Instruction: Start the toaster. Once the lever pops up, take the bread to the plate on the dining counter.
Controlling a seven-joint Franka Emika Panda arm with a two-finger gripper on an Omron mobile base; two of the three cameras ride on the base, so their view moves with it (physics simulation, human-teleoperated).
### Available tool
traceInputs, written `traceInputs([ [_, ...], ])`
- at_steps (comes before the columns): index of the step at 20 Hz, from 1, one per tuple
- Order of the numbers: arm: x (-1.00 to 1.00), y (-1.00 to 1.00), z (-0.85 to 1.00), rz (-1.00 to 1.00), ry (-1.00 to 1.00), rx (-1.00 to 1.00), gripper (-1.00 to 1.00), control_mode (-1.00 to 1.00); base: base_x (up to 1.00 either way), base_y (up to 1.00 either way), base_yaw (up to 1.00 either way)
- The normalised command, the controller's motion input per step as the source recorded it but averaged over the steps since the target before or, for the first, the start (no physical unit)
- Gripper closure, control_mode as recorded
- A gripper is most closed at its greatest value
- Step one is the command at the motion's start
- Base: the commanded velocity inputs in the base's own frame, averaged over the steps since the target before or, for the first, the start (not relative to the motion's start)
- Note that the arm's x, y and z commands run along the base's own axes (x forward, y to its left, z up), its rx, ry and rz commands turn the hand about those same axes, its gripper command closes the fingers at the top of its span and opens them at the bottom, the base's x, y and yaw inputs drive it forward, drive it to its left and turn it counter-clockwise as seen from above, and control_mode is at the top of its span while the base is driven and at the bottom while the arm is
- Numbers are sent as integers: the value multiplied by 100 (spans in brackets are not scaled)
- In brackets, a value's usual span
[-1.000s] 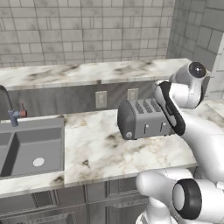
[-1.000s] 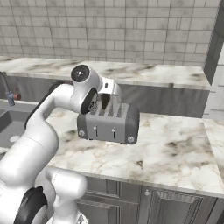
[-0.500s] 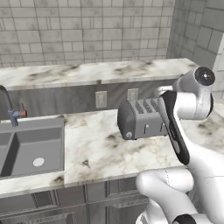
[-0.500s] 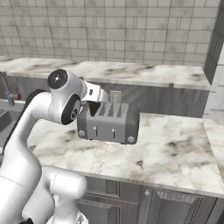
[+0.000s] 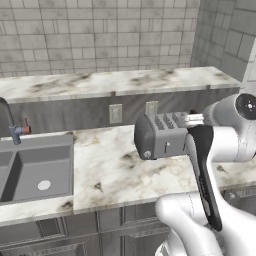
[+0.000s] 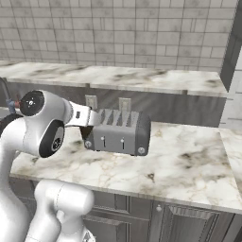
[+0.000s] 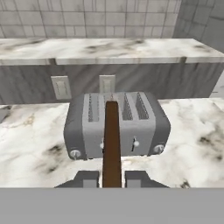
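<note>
Gripping the bread [image 7: 112, 144] edge-on between closed fingers, the tool [image 7: 111, 178] holds the slice clear of the toaster [image 7: 117, 124] on the marble bench [image 7: 192, 144], so the carry step appears underway, requiring transport to the plate.

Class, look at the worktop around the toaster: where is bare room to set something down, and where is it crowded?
Bare marble lies between the sink and the toaster, and on the toaster's other side. It is crowded at the toaster's front, where the arm holds the bread.
</note>
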Motion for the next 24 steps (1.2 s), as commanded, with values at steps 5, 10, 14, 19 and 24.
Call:
traceInputs([
  [5,-56,32,0,4,0,0,100,-100,0,0,0],
  [10,-27,20,0,5,-1,0,100,-100,0,0,0],
  [14,-2,11,0,7,0,0,100,-100,0,0,0],
  [19,-1,12,0,2,0,0,100,-100,0,0,0],
  [24,-4,1,0,0,0,0,100,100,-63,0,2],
])
